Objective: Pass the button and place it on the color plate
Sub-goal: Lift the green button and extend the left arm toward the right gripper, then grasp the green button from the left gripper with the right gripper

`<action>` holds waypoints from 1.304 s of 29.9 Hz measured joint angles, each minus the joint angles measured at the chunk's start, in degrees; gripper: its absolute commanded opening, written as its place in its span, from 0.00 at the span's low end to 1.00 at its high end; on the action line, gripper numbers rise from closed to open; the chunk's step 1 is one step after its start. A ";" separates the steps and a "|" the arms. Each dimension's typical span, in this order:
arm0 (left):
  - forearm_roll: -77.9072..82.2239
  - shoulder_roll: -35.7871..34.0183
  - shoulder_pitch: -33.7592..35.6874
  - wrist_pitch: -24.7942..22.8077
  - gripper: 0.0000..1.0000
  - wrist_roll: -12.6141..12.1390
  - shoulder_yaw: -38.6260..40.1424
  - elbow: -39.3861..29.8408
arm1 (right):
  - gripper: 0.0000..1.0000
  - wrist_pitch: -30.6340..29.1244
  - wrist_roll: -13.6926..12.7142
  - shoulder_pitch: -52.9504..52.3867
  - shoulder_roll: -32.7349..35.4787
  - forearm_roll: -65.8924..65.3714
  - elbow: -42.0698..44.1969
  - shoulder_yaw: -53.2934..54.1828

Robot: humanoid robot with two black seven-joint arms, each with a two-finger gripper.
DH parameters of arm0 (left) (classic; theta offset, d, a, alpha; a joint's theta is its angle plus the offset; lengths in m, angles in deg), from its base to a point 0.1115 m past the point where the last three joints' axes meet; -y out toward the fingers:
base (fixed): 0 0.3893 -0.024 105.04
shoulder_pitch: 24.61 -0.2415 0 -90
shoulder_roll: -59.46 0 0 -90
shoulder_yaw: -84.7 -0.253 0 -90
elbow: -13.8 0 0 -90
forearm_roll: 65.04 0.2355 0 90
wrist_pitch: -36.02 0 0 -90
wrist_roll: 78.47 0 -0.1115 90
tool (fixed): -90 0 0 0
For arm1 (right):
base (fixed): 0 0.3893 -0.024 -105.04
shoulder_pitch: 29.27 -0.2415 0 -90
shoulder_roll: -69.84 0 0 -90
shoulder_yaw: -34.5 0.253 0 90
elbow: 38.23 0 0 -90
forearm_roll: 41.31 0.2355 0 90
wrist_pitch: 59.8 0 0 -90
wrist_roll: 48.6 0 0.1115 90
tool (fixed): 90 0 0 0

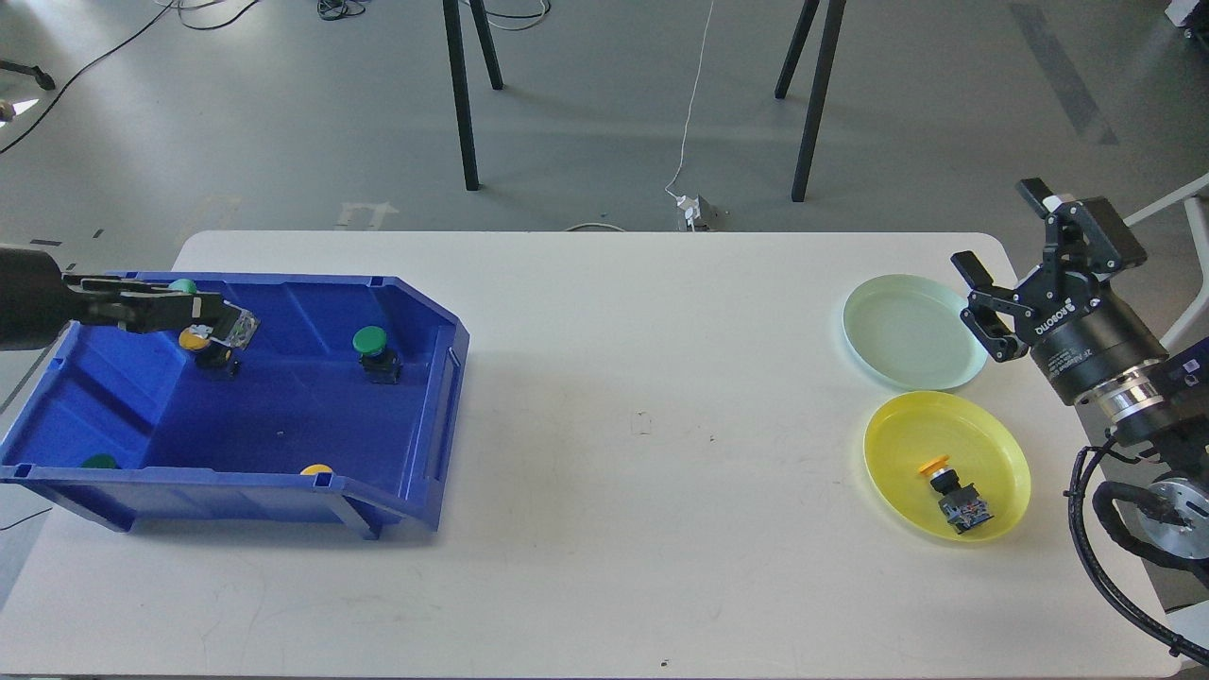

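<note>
A: L gripper is up over the blue bin, far-left corner, fingers at a green-capped button. You can't tell from the head view whether it's clamped on it or just touching; fingers are side-on and dark. Logging as unclear.

B: And the R gripper?

A: Spread wide, empty, hovering at the right edge of the pale green plate. Nothing in that plate.

B: Step in hand?

A: Pick phase, I'd judge. One yellow button already lies on its side in the yellow plate. The one at the L gripper is green, so it prob. goes to the pale green plate.

B: What does the next move need from you?

A: Make sure of the grip, then bring it toward table centre for handover. R gripper is well apart from it, so it has to come across too.

B: Others in the bin?

A: Green button mid-bin, upright. Yellow cap below the L fingers; green and yellow caps peek at the near wall.
</note>
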 measured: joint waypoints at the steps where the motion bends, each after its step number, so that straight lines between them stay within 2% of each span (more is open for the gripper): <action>1: -2.81 -0.49 0.00 -0.01 0.11 -0.01 1.23 -1.72 | 0.98 0.02 0.00 0.00 -0.02 0.00 0.00 0.03; 5: -13.81 0.50 0.09 -0.03 0.11 -0.02 7.41 -5.25 | 0.98 0.06 0.00 -0.01 -0.10 0.00 0.03 0.81; 10: -27.10 10.61 -0.31 -0.03 0.11 -0.02 10.80 -4.76 | 0.98 -0.03 0.00 -0.61 -0.12 0.01 -0.13 2.30; 17: -32.40 30.16 -4.84 -0.02 0.11 -0.02 11.10 5.27 | 0.98 -0.21 0.00 -1.56 -0.65 -1.36 -2.24 0.22; 22: -33.40 37.46 -7.46 -0.02 0.12 -0.01 11.15 11.27 | 0.98 -0.20 0.00 -4.76 -4.51 -2.40 -3.78 -5.95; 29: -33.68 39.11 -8.79 -0.02 0.12 -0.01 11.35 12.87 | 0.98 -0.15 0.00 -9.98 -12.22 -4.07 -3.23 -15.75; 39: -35.45 39.26 -8.89 -0.02 0.12 0.00 11.35 13.07 | 0.98 -0.12 0.00 -14.53 -26.58 -6.83 4.96 -17.30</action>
